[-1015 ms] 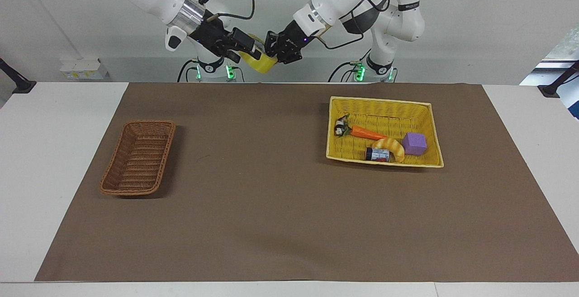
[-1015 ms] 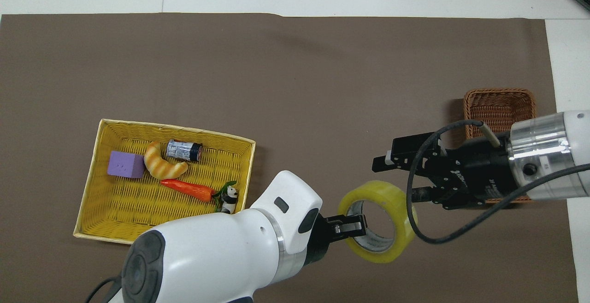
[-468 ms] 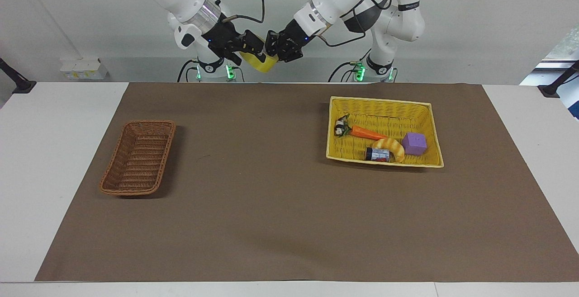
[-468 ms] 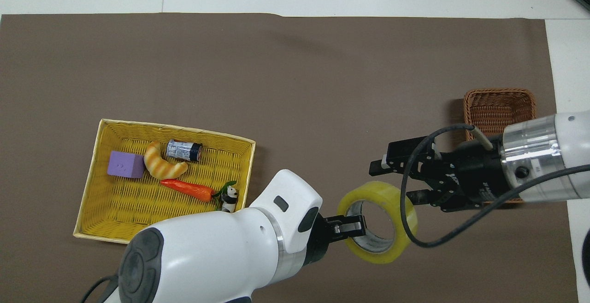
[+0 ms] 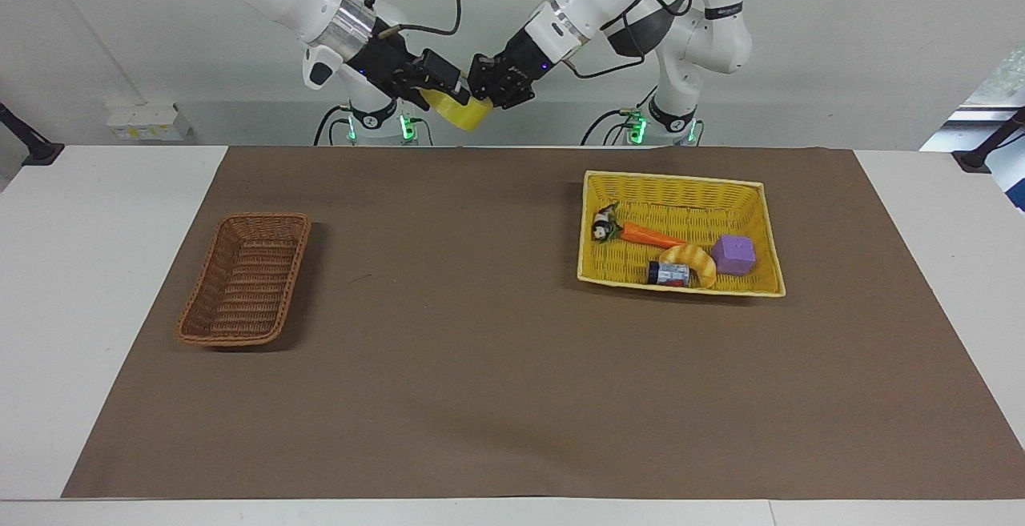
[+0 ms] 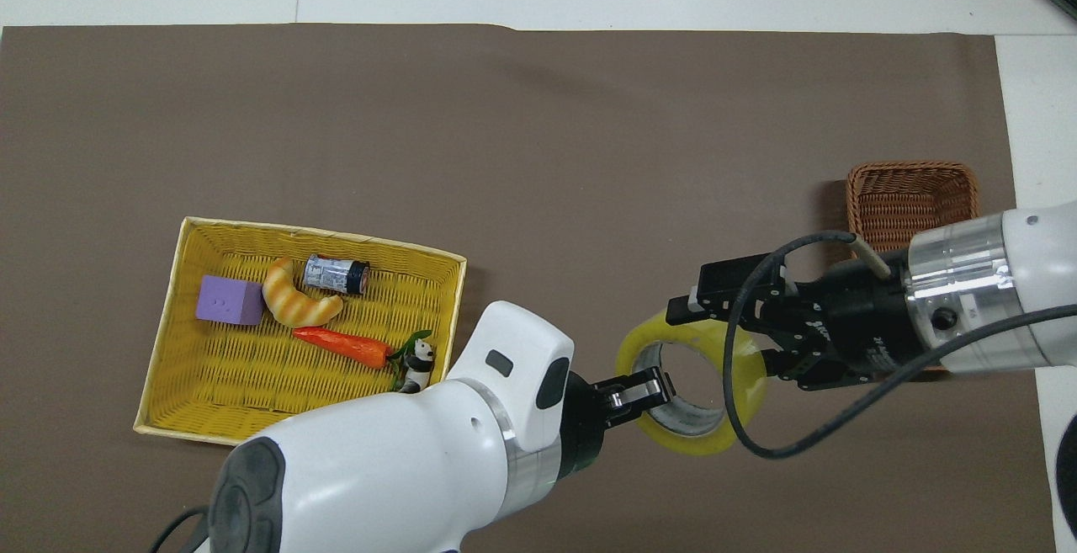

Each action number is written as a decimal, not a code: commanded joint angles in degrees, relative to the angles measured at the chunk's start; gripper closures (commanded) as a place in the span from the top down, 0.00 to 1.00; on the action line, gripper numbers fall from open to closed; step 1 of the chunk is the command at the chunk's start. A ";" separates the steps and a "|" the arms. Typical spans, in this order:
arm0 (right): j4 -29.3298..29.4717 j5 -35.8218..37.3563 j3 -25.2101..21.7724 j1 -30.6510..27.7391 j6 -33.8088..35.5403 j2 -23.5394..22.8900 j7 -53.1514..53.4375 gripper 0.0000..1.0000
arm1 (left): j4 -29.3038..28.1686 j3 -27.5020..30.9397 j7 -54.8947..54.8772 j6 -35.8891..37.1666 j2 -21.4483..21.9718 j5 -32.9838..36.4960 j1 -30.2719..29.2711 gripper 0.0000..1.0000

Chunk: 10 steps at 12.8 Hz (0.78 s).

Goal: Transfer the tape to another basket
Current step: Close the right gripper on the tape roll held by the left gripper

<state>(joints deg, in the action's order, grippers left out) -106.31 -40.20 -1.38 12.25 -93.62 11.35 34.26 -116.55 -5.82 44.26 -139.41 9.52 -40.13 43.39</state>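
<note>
The yellow tape (image 5: 463, 113) hangs in the air over the robots' edge of the mat, between the two baskets; it also shows in the overhead view (image 6: 686, 443). My left gripper (image 5: 487, 92) is shut on the roll's rim, one finger inside the core (image 6: 646, 389). My right gripper (image 5: 445, 90) has come in from the other end. Its open fingers straddle the roll's rim on the side toward the brown basket (image 6: 721, 337). The brown wicker basket (image 5: 244, 282) sits empty at the right arm's end of the mat, partly covered by the right arm in the overhead view (image 6: 913, 195).
The bright yellow basket (image 5: 677, 187) at the left arm's end holds a purple cube (image 5: 734, 254), a croissant, a carrot, a small can and a panda figure; it also shows in the overhead view (image 6: 210, 393). A brown mat (image 5: 480, 350) covers the table.
My right gripper has hardly moved; its open fingers still overlap the roll's rim. My left gripper still holds the tape in about the same place.
</note>
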 commanded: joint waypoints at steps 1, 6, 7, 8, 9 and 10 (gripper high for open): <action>-0.66 -1.28 0.33 -0.73 1.07 0.52 -0.24 1.00 | 0.80 0.55 6.07 -1.83 -0.03 2.33 0.73 0.00; -0.66 -1.55 0.59 -0.21 2.12 0.86 -5.40 1.00 | 2.98 0.46 24.15 2.91 -0.38 4.71 0.47 0.00; -0.48 -1.47 0.51 -0.30 2.91 0.86 -13.00 1.00 | 4.30 0.46 27.42 3.26 -0.73 4.79 0.56 0.00; -0.48 -0.77 0.50 -0.30 3.79 0.86 -17.00 1.00 | 4.84 0.46 28.59 4.83 -1.34 4.71 0.21 0.00; -0.31 -0.24 0.59 -0.30 3.71 0.78 -18.60 1.00 | 5.45 0.46 29.30 6.07 -1.70 4.62 0.03 0.00; -0.31 0.20 0.85 -0.21 3.80 0.77 -19.66 1.00 | 5.72 0.90 30.61 7.82 -1.79 4.62 -0.06 0.00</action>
<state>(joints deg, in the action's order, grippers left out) -106.21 -40.44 -1.08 12.39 -90.66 11.44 18.37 -113.87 -5.82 71.52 -134.90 9.17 -36.50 43.45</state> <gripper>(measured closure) 0.000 0.780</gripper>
